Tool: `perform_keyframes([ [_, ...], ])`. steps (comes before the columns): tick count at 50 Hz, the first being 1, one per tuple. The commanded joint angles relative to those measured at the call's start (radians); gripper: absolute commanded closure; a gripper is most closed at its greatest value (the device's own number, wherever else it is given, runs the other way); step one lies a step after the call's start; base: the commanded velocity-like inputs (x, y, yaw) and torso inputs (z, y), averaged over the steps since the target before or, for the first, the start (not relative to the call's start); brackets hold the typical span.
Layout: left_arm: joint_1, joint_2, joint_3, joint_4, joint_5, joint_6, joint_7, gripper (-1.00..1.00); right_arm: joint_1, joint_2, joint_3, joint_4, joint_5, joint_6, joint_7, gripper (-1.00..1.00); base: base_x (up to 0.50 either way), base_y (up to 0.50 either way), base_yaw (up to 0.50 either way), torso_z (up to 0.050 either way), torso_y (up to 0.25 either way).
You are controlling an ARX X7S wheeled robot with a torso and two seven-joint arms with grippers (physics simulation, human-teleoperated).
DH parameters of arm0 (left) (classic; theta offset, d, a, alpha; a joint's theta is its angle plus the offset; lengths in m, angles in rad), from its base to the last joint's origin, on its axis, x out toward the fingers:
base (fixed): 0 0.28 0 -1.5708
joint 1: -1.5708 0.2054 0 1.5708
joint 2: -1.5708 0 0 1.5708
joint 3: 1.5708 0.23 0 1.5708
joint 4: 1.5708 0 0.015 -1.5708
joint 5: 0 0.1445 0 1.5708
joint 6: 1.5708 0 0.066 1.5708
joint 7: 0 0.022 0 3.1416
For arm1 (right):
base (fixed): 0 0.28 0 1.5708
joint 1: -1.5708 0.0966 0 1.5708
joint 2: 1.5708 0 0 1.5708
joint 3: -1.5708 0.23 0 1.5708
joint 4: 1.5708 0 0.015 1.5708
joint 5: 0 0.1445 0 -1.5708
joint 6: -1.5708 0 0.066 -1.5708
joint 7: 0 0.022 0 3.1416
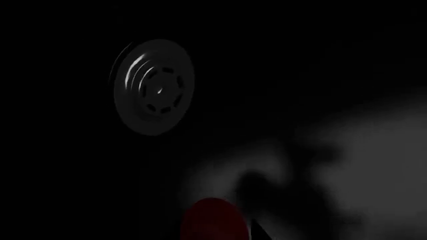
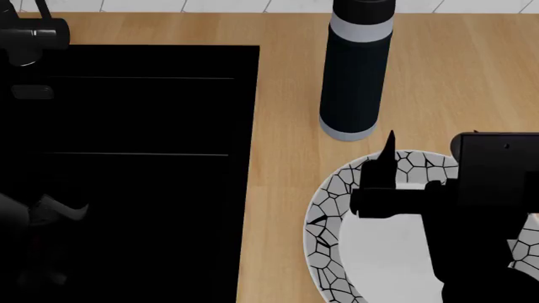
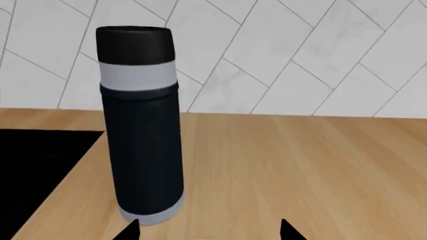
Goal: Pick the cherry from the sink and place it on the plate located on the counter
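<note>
The counter (image 2: pixel 286 158) runs across the head view, light wood under a white tiled wall (image 3: pixel 300 55). The black sink (image 2: pixel 126 170) is sunk into its left part, so dark that little inside it can be made out. The plate (image 2: pixel 329 221) lies on the counter right of the sink, near the front, partly covered by the right arm (image 2: pixel 488 208) that hangs over it. A dark bottle (image 2: pixel 354 69) with a grey band stands upright just behind the plate, apart from it. The right gripper (image 3: pixel 207 232) points toward the bottle, its two fingertips spread with nothing between them. In the left wrist view the round metal drain (image 1: pixel 155 87) shows on the sink floor, and the cherry (image 1: pixel 213 220) sits at the frame's edge, a dim red round well apart from the drain. The left gripper itself is lost in the dark, so whether it holds the cherry cannot be told.
</note>
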Motion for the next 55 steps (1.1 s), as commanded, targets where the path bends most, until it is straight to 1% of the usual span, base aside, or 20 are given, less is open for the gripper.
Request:
perform_keyframes([
  [1, -0.001, -0.054, -0.074, 0.148, -0.066, -0.035, -0.054, 1.00, 0.010, 0.000, 0.000, -0.004, 0.008, 0.006, 0.003, -1.00, 0.00, 0.00, 0.00, 0.000, 0.000],
  [6, -0.003, -0.093, -0.112, 0.247, -0.112, -0.066, -0.074, 1.00, 0.012, 0.006, 0.007, -0.015, 0.014, 0.015, 0.007, -1.00, 0.00, 0.00, 0.00, 0.000, 0.000],
  [13, 0.008, -0.128, -0.169, 0.330, -0.166, -0.079, -0.101, 1.00, 0.009, 0.005, 0.013, -0.033, 0.023, 0.024, 0.015, -1.00, 0.00, 0.00, 0.00, 0.000, 0.000],
  [19, 0.019, -0.139, -0.229, 0.375, -0.218, -0.064, -0.111, 1.00, 0.003, 0.008, 0.023, -0.042, 0.030, 0.023, 0.016, -1.00, 0.00, 0.00, 0.00, 0.000, 0.000],
  [26, 0.030, -0.162, -0.263, 0.450, -0.262, -0.060, -0.110, 1.00, 0.000, 0.019, 0.056, -0.074, 0.051, 0.042, 0.025, -1.00, 0.00, 0.00, 0.00, 0.000, 0.000],
  [27, 0.035, -0.166, -0.290, 0.462, -0.286, -0.057, -0.116, 1.00, 0.003, 0.021, 0.064, -0.081, 0.057, 0.049, 0.027, -1.00, 0.00, 0.00, 0.00, 0.000, 0.000],
  [35, 0.056, -0.189, -0.293, 0.536, -0.310, -0.047, -0.100, 1.00, 0.009, 0.042, 0.130, -0.135, 0.098, 0.095, 0.046, -1.00, 0.00, 0.00, 0.00, 0.000, 0.000],
  [42, 0.053, -0.195, -0.319, 0.598, -0.352, -0.041, -0.088, 1.00, 0.027, 0.067, 0.202, -0.193, 0.146, 0.162, 0.072, -1.00, 0.00, 0.00, 0.00, 0.000, 0.000],
  [55, 0.037, -0.193, -0.337, 0.645, -0.387, -0.044, -0.085, 1.00, 0.012, 0.094, 0.278, -0.229, 0.181, 0.193, 0.082, -1.00, 0.00, 0.00, 0.00, 0.000, 0.000],
])
